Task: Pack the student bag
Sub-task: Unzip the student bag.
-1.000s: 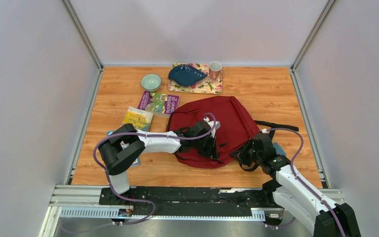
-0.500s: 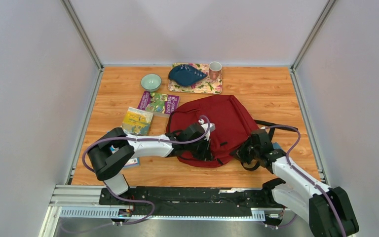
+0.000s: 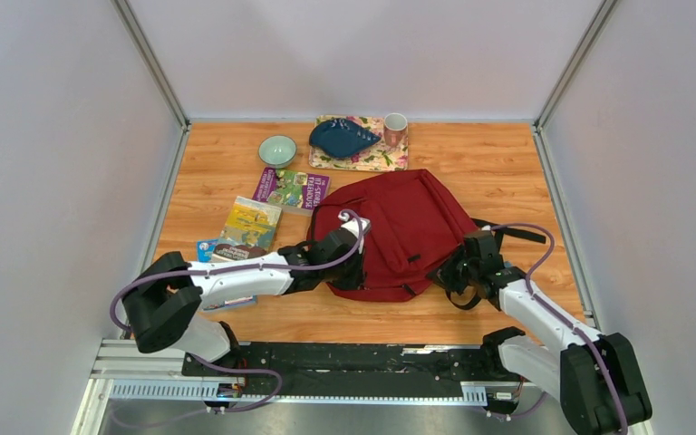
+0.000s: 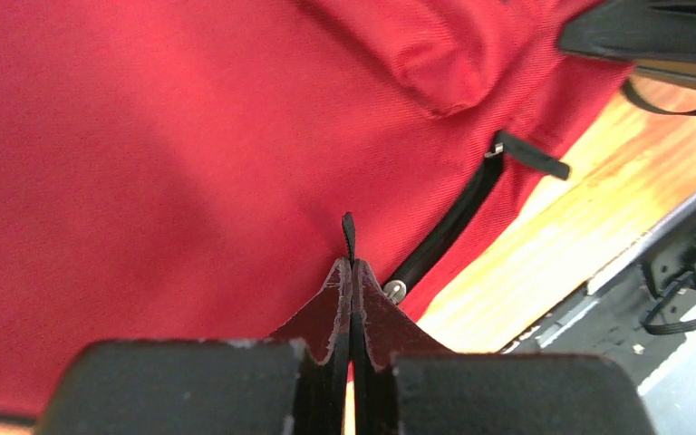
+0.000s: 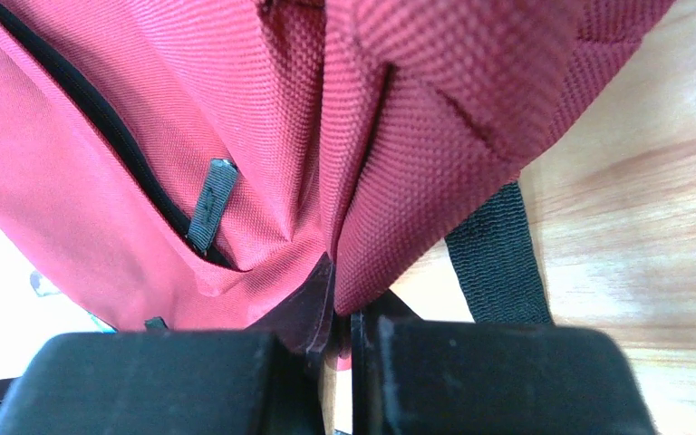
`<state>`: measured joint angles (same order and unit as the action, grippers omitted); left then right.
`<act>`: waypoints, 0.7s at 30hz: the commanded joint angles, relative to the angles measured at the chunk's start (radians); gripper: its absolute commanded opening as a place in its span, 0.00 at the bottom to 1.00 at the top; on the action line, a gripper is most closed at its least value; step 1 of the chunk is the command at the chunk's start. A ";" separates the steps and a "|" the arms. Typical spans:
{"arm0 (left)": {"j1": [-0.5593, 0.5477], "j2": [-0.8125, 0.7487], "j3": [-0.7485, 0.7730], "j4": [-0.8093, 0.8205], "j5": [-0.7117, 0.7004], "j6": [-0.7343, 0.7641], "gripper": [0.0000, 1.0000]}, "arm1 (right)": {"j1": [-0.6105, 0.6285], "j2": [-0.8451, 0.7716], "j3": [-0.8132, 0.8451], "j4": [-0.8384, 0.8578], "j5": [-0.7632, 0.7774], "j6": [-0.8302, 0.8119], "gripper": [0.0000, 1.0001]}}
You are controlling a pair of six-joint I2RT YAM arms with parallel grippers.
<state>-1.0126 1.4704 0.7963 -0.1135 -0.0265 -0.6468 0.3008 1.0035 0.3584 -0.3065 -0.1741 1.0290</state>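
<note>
On the table (image 3: 489,163), student bag (image 3: 412,222), left hand (image 4: 352,272) pinched on its zipper pull (image 4: 348,237), right hand (image 5: 337,304) clamped on its fabric.

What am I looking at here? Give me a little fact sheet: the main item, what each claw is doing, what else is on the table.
Main item: student bag, dark red, lying on the table
Left gripper: shut on the black zipper pull
Right gripper: shut on a fold of the bag's fabric
Beside the bag: purple book, yellow book, green bowl
On the floral tray: blue cloth item, mug
</note>
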 commanded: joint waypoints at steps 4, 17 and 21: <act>0.045 -0.136 -0.066 -0.112 -0.173 0.030 0.00 | -0.071 0.013 0.063 0.067 0.029 -0.076 0.00; 0.058 -0.271 -0.103 -0.134 -0.199 0.053 0.00 | -0.201 0.230 0.284 0.043 -0.142 -0.285 0.00; 0.058 -0.269 -0.114 -0.072 -0.087 0.075 0.00 | -0.201 0.293 0.352 -0.021 -0.182 -0.356 0.02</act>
<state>-0.9604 1.2240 0.6983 -0.2386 -0.1879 -0.6182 0.1101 1.2659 0.6044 -0.3466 -0.3233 0.7815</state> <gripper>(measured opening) 0.007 0.055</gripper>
